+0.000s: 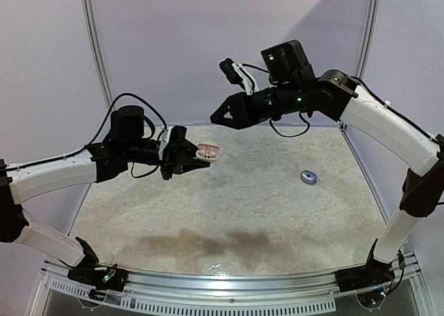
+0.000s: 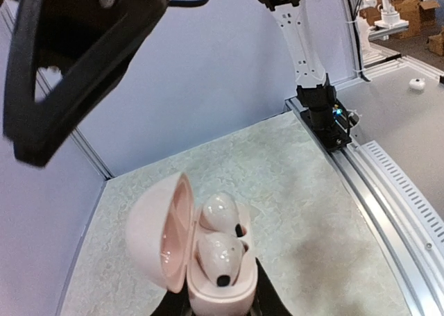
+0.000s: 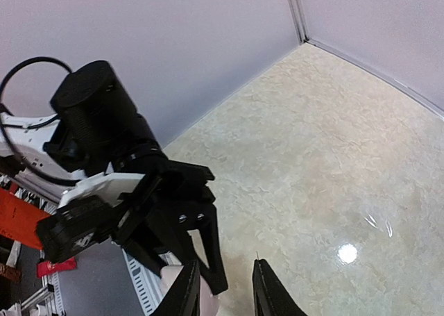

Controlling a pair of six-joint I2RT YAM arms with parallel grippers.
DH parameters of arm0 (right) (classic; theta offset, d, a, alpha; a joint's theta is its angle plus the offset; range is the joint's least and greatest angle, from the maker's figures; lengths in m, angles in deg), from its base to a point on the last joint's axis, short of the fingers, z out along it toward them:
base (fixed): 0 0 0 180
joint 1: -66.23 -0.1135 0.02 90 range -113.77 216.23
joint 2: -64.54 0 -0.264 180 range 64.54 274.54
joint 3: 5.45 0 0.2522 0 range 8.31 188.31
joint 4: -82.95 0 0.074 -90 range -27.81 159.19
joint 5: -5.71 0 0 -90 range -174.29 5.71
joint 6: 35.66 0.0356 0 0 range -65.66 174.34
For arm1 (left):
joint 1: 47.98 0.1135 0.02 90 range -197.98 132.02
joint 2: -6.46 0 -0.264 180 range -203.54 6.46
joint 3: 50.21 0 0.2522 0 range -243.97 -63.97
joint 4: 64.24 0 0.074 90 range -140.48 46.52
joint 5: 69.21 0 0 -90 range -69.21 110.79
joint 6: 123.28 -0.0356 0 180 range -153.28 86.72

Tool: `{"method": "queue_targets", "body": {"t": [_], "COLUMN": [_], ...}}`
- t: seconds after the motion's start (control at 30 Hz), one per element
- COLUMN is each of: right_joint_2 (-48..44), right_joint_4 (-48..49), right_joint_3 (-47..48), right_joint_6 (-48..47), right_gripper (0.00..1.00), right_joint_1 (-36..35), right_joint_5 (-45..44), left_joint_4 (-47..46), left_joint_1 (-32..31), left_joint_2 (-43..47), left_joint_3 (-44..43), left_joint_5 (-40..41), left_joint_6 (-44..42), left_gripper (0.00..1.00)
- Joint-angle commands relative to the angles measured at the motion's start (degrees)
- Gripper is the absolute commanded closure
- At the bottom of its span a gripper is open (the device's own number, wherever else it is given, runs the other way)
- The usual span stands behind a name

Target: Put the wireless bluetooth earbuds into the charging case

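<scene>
In the left wrist view is the pink charging case (image 2: 215, 298), and I can see the left gripper (image 1: 194, 158) clenched on its near end, one dark finger (image 2: 272, 303) on each side, holding it up off the table (image 1: 250, 212). The case's long axis runs straight out from that gripper, away from the fingers. Its open face is turned up toward the wrist camera. The lid (image 2: 156, 233) is swung open along the case's left side and stands on edge. Two earbuds (image 2: 220, 255) sit in the case, one behind the other along that long axis. Both are pale pink-white with a small dark spot on the near end. From the top view, the right gripper (image 3: 223, 267) hangs above the case and to its right, apart from it, with its tip pointing down-left toward it. Its fingers are parted with nothing between them. Well to the right of the case, a small blue-grey oval object (image 1: 308, 178) lies on the table, too small for me to identify.
</scene>
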Motion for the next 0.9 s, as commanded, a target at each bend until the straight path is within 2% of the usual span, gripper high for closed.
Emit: {"method": "queue_targets", "body": {"t": [0.0,0.13,0.27,0.53,0.7,0.77,0.83,0.87], "right_joint_2": [5.6,6.9,6.3,-0.2,-5.3,-9.4,-13.6,-16.0], "right_joint_4": [-3.2,-0.8,-0.8,-0.4,0.9,7.1,15.8,20.6], "right_joint_3": [2.1,1.5,0.7,-5.6,-9.0,-14.2,-21.1,-24.4], "right_joint_6": [2.9,1.5,-3.1,-3.7,-4.4,-4.7,-6.4,-6.7], "right_gripper": [0.73,0.75,0.75,0.76,0.64,0.54,0.35,0.32], "right_joint_1": [0.2,-0.8,-3.1,-4.9,-2.7,-1.7,-1.7,-1.8], "right_joint_5": [-3.0,5.0,6.7,-1.1,-2.9,-0.6,3.2,4.5], "left_joint_4": [-0.2,-0.5,-2.3,-2.2,-2.4,-4.5,-9.5,-12.3], "left_joint_1": [-0.4,-0.4,0.0,0.8,1.2,1.4,1.5,1.5], "left_joint_2": [1.7,1.9,1.5,0.8,1.0,1.2,1.6,1.6], "left_joint_3": [0.7,0.7,0.5,0.1,-0.7,-0.9,-0.5,-0.1], "left_joint_5": [0.5,3.7,7.7,9.6,1.8,-3.3,-7.1,-8.0], "left_joint_6": [-7.0,-9.6,-4.9,0.5,9.6,16.2,25.4,29.3], "left_gripper": [1.0,1.0,1.0,1.0,1.0,1.0,1.0,1.0]}}
